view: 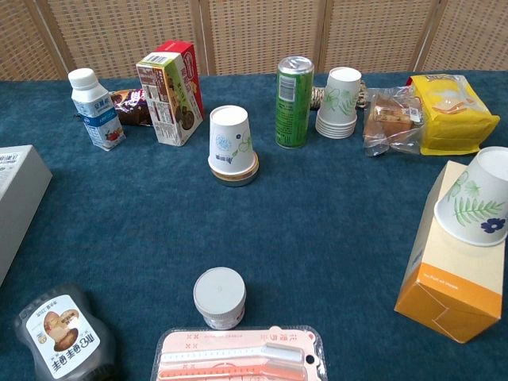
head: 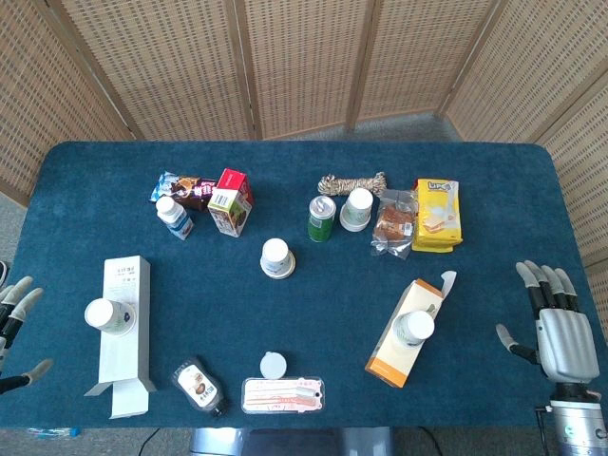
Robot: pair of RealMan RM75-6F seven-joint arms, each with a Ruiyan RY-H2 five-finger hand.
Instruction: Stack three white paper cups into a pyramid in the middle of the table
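Presently both hands rest empty with fingers spread: the left hand at the table's left edge, the right hand at its right edge. One inverted white cup stands on a lid near the table centre. A second cup sits on the white box toward the left edge; a third cup sits on the orange carton toward the right edge. Likely hazards: the raised cups are light and may tip off their boxes on contact, and a reach to the centre could knock the green can or the cup stack just behind.
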